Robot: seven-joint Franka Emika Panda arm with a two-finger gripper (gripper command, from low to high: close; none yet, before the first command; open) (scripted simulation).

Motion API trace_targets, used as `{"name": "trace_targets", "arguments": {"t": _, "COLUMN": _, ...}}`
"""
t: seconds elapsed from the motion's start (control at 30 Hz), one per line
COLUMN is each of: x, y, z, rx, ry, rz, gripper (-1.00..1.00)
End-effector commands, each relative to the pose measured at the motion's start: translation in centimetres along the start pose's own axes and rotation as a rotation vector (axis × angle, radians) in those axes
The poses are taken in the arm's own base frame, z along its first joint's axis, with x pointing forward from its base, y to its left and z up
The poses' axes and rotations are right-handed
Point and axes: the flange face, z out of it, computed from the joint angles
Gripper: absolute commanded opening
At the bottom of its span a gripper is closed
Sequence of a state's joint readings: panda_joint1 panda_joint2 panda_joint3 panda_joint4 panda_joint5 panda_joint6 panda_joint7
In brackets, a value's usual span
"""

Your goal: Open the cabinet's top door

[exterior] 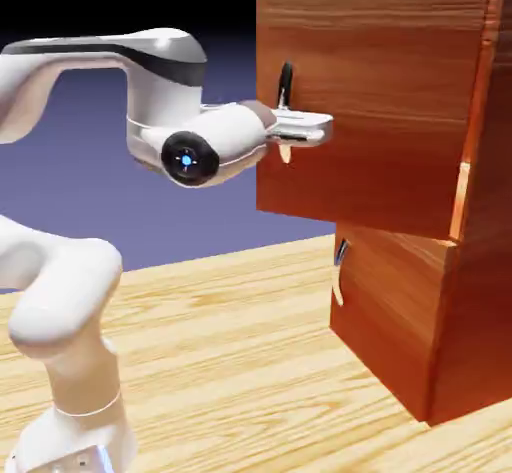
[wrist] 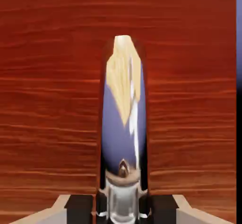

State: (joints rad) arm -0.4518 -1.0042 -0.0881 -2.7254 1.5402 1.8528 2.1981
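A plain blue-violet backdrop rises behind a pale wooden counter (exterior: 230,331), on which the reddish-brown cabinet (exterior: 480,291) stands at the right of the exterior view. Its top door (exterior: 370,101), the larger upper panel, sits forward of the cabinet's body and overhangs the shorter lower panel (exterior: 390,311) with its small handle (exterior: 340,271). The white arm (exterior: 60,291) reaches level to the right, and its tool (exterior: 288,129) is clenched on the top door's long curved handle (exterior: 285,86). In the hand view that shiny handle (wrist: 124,123) runs upright between the grey fingertips (wrist: 78,209), the red wood close behind.
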Motion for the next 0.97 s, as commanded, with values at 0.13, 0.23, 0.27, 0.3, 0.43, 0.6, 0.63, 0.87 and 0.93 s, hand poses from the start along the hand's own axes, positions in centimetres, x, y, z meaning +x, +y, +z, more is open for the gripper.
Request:
{"name": "trace_targets", "arguments": {"t": 0.13, "x": -1.6, "y": -1.6, "z": -3.7, "rx": -0.1, "ry": 0.1, "rz": 0.0, "gripper": -1.0}}
{"name": "trace_targets", "arguments": {"t": 0.23, "x": -2.8, "y": -2.8, "z": -5.9, "rx": -0.162, "ry": 0.162, "rz": 0.0, "gripper": -1.0}}
{"name": "trace_targets", "arguments": {"t": 0.27, "x": -3.3, "y": -3.3, "z": -6.6, "rx": -0.183, "ry": 0.183, "rz": 0.0, "gripper": -1.0}}
{"name": "trace_targets", "arguments": {"t": 0.3, "x": -3.7, "y": -3.7, "z": -7.3, "rx": -0.203, "ry": 0.204, "rz": 0.0, "gripper": -1.0}}
{"name": "trace_targets", "arguments": {"t": 0.43, "x": -5.6, "y": -5.6, "z": -9.7, "rx": -0.284, "ry": 0.284, "rz": 0.0, "gripper": -1.0}}
{"name": "trace_targets", "arguments": {"t": 0.6, "x": -7.9, "y": -7.9, "z": -12.1, "rx": -0.377, "ry": 0.377, "rz": 0.0, "gripper": -1.0}}
{"name": "trace_targets", "arguments": {"t": 0.63, "x": -8.4, "y": -8.4, "z": -12.5, "rx": -0.393, "ry": 0.394, "rz": 0.0, "gripper": -1.0}}
{"name": "trace_targets", "arguments": {"t": 0.87, "x": -11.1, "y": -11.1, "z": -14.4, "rx": -0.491, "ry": 0.491, "rz": 0.0, "gripper": -1.0}}
{"name": "trace_targets", "arguments": {"t": 0.93, "x": -11.5, "y": -11.5, "z": -14.6, "rx": -0.506, "ry": 0.506, "rz": 0.0, "gripper": -1.0}}
